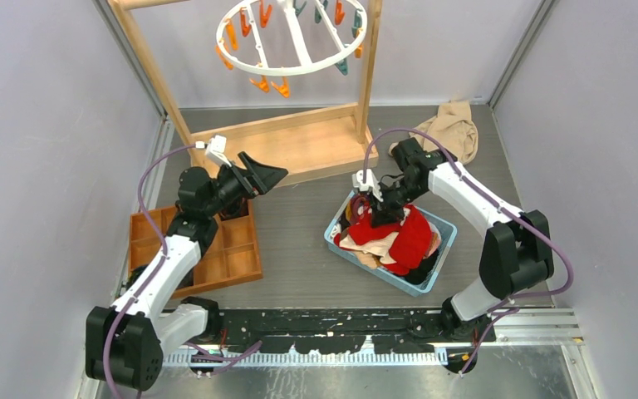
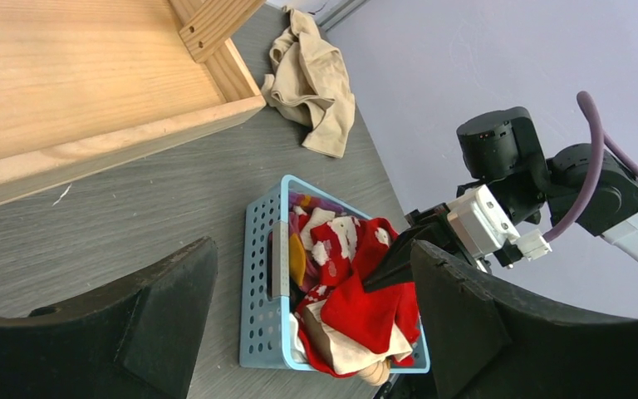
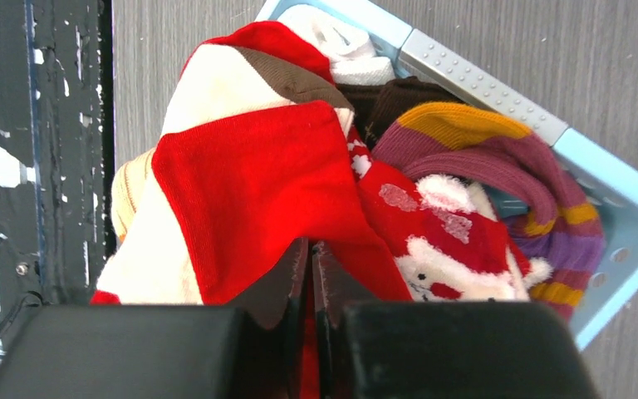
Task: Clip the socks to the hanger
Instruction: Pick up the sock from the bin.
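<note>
A pile of socks [image 1: 395, 237] fills a light blue basket [image 1: 432, 270] right of centre; it also shows in the left wrist view [image 2: 357, 291]. My right gripper [image 1: 380, 212] is shut on a red sock [image 3: 249, 183] at the top of the pile, red fabric pinched between its fingertips [image 3: 299, 258]. A red sock with white figures [image 3: 440, 249] and a purple striped sock [image 3: 507, 166] lie beside it. The white ring hanger [image 1: 295, 37] with orange and teal clips hangs at the top. My left gripper [image 1: 262, 173] is open and empty, held in the air left of the basket.
A tall wooden frame with a flat base [image 1: 299, 145] stands at the back and carries the hanger. A plain beige cloth [image 1: 453, 125] lies at the back right. A brown compartment tray [image 1: 216, 249] sits under the left arm. Grey walls close in both sides.
</note>
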You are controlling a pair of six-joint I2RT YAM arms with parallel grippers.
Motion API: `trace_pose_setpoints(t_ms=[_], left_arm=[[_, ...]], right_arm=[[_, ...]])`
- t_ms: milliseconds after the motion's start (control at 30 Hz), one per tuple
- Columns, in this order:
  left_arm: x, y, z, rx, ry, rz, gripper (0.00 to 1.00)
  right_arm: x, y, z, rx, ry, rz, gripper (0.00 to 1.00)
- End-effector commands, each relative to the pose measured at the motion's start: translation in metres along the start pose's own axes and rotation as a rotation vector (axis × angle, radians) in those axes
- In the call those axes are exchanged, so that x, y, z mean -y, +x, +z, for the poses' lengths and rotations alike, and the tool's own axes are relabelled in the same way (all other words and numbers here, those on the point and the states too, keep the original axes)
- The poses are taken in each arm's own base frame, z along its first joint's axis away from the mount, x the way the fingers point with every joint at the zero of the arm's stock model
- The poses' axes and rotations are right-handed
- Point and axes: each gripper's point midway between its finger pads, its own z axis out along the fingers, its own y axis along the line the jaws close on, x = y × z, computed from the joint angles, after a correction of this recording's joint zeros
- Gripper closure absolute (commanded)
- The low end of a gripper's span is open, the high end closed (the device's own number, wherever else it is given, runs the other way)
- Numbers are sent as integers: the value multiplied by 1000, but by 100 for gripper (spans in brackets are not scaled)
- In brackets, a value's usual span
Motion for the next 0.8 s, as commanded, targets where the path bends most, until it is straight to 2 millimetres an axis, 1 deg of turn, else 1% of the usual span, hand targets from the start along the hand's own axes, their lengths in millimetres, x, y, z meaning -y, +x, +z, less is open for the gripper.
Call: trace_pose_setpoints(t_ms=[0,100,300,333,367,433,467,500,567,633,700,767], left_arm=[[21,-16,5,34,89,56,15],[23,-17,6,28,98,56,16],[24,-16,6,30,106,56,16],[24,-16,6,30,107,55,16],[24,-16,6,30,109,54,16],[24,-15,7,27,113,50,16],[25,-16,8,29,118,49,16],[25,-15,8,26,121,48,16],[25,-14,9,19,126,48,16],[26,-14,9,15,130,51,16],[27,-13,8,11,130,53,16],[26,-12,6,10,126,53,16]], right_arm=[[-1,-12,-5,27,47,-8,93],[-4,-24,-13,55,66,5,99],[-3,-65,-41,169,170,37,99],[-2,-69,-43,184,188,40,94],[-2,-68,-43,188,196,40,80],[0,-62,-39,178,203,39,47],[2,-57,-35,168,207,40,34],[5,-51,-30,156,206,45,28],[14,-42,-22,137,218,50,22],[23,-33,-15,114,225,49,20],[28,-26,-9,90,212,47,20],[26,-18,-4,61,177,38,23]])
